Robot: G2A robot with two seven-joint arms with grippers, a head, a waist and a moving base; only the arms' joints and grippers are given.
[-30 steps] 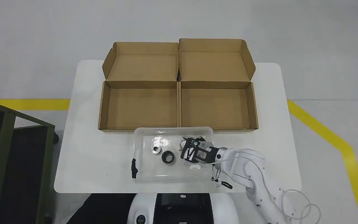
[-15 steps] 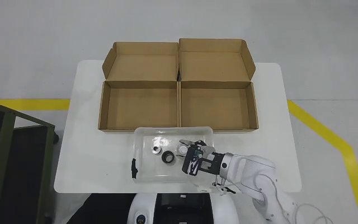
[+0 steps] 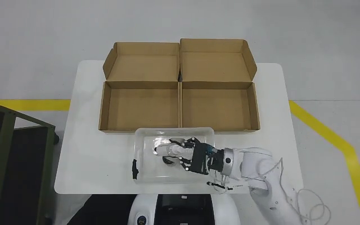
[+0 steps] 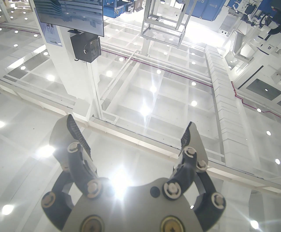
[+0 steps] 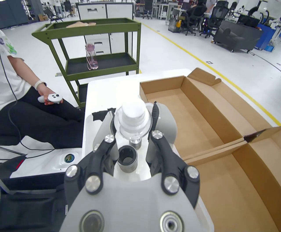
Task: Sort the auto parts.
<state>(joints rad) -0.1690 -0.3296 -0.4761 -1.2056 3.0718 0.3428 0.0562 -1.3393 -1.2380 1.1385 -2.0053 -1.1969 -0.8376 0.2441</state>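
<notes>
Two grippers to log. Nearest us, the right gripper is clamped on a white stepped part, held over the clear bin at the near edge of the tabletop. A dark ring lies in the bin close to the part. We see a black tape scrap on the bin's end toward the cart. Just beyond the bin, two open cardboard boxes sit side by side, touching: left box and right box, lids folded back. Tabletop is white with rounded corners. Past it is grey floor with a yellow line. A green cart stands off the tabletop with a pink bottle on its middle shelf. Office chairs are farther back. The left gripper is spread wide with nothing between its fingers, aimed at a white grid ceiling with spot lights.
</notes>
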